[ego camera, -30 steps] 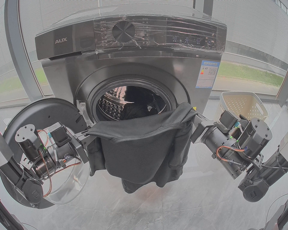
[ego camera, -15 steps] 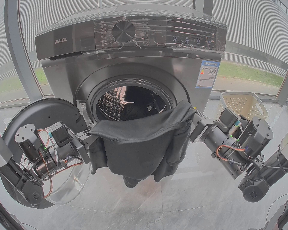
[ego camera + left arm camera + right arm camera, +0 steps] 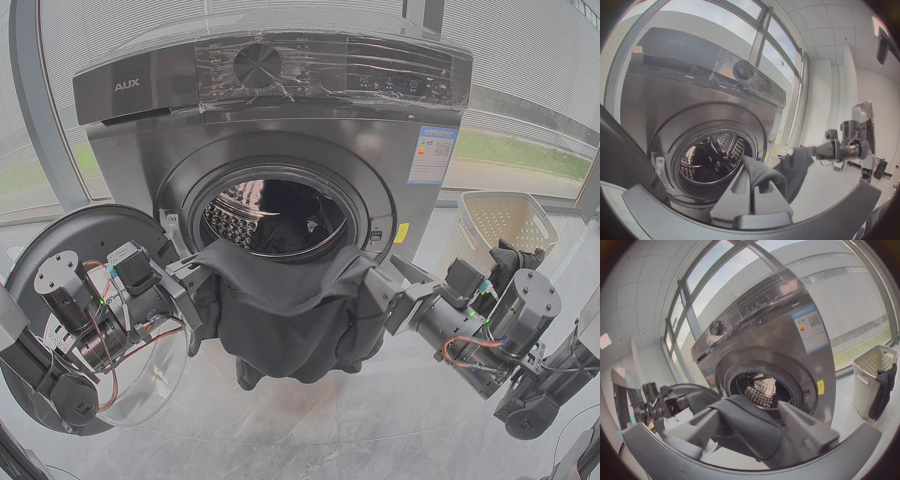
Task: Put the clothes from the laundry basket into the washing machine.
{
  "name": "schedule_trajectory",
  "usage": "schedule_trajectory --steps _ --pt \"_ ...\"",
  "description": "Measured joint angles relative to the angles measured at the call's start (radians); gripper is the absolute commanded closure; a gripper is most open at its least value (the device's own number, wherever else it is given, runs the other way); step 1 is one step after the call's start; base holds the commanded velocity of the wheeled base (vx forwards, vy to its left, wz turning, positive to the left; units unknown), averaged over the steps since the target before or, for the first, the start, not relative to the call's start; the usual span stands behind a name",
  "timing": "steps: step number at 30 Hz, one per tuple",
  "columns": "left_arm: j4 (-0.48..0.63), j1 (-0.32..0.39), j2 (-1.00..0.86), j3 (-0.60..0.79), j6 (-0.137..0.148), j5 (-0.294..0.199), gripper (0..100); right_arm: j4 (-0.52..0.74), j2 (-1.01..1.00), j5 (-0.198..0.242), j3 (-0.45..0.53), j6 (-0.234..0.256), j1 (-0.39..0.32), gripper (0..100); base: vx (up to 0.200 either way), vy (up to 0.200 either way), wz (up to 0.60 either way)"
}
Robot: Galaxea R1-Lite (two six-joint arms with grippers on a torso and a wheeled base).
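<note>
Comparing with a second ago, the right gripper (image 3: 390, 284) is found to have been brought inward and lower, nearer the left gripper (image 3: 187, 275). The dark garment (image 3: 287, 306) slung between them is therefore bunched, and its hem is carried higher off the floor. The right jaws are seen standing apart, with the cloth draped across them rather than pinched. The left jaws are pressed together on a fold of the fabric. The gathering is judged to be preparation for pushing the bundle into the washing machine (image 3: 275, 144). With only one firm hold, a slide off the right side is to be feared.

Just ahead of both sets of fingertips lies the drum mouth (image 3: 275, 215), where dark laundry (image 3: 284, 231) is already lodged. Most of the garment hangs below the lower rim, so it is judged that a lift will be needed before any push forward. The open door (image 3: 87, 237) stands close on the outer side of the left gripper. Behind the right gripper's wrist the laundry basket (image 3: 506, 219) is placed, with another dark piece (image 3: 509, 262) hung over its rim, not yet loaded.
</note>
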Motion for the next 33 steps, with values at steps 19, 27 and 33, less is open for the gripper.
schedule_trajectory --steps 19,27,33 --pt "0.007 -0.105 0.054 -0.157 -0.01 0.127 100 0.0 0.221 0.086 0.141 -0.028 0.088 0 0.0 0.0 0.0" --pt "0.007 -0.145 0.071 -0.166 -0.01 0.13 100 0.005 0.297 0.131 -0.04 -0.035 0.071 0 0.0 0.0 0.0" --pt "0.007 -0.166 0.071 -0.154 -0.007 0.131 100 0.03 0.36 0.159 -0.211 -0.051 0.053 0 0.0 0.0 0.0"
